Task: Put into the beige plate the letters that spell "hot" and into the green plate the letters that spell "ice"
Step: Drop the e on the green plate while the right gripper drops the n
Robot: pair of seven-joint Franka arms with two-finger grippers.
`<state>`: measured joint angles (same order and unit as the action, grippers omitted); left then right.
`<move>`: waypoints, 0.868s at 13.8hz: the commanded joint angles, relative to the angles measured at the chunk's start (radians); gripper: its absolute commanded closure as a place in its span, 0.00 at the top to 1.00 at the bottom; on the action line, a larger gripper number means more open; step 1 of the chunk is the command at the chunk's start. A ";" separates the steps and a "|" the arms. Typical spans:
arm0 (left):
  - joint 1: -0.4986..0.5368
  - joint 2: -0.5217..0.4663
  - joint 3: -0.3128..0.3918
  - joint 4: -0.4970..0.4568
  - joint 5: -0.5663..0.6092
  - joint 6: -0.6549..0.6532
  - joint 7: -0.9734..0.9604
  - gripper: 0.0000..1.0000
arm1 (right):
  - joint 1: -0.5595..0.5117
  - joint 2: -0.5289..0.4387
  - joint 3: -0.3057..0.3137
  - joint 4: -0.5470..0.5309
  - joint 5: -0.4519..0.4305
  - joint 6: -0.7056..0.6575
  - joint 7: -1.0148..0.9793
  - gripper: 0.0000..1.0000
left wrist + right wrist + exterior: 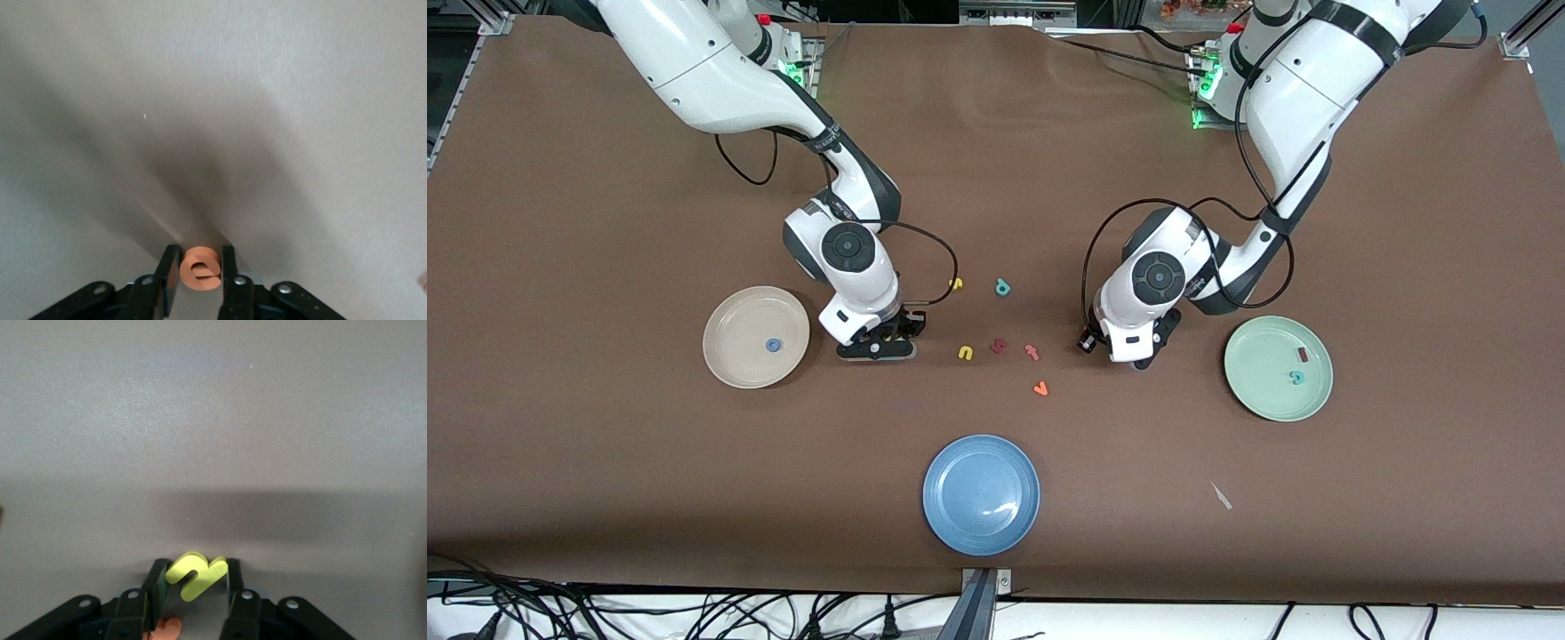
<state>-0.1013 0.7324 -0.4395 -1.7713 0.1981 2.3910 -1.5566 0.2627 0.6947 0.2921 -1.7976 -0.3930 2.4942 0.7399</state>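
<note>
Pinching the orange e [201, 269] between left gripper [201, 277] fingers beside the green plate [1263, 402]; right gripper [195, 587] clamped on yellow h [195, 575] near beige plate [734, 366]. Judged light, squashy foam; gripped across flat sides.

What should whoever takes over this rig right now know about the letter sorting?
Left gripper: shut on the orange e, low beside the green plate.
Right gripper: shut on the yellow h, low beside the beige plate.
Done: blue o in the beige plate; dark red i and teal c in the green.
Left: e to green, h to beige, then the orange t, apparently the orange piece by the right gripper.
</note>
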 commanded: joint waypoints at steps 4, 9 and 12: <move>0.136 -0.122 -0.005 0.038 0.032 -0.090 0.231 0.20 | -0.083 -0.151 -0.002 -0.074 -0.006 -0.118 -0.201 0.10; 0.374 -0.148 -0.002 0.039 0.034 -0.191 0.675 0.20 | -0.181 -0.337 -0.016 -0.287 -0.004 -0.118 -0.400 0.10; 0.429 -0.122 0.016 0.035 0.046 -0.196 0.869 0.21 | -0.203 -0.357 -0.054 -0.329 -0.004 -0.106 -0.477 0.23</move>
<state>0.3168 0.6006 -0.4230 -1.7256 0.1998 2.2043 -0.7717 0.0711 0.3821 0.2547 -2.0651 -0.3961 2.3692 0.3111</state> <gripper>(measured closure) 0.744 0.595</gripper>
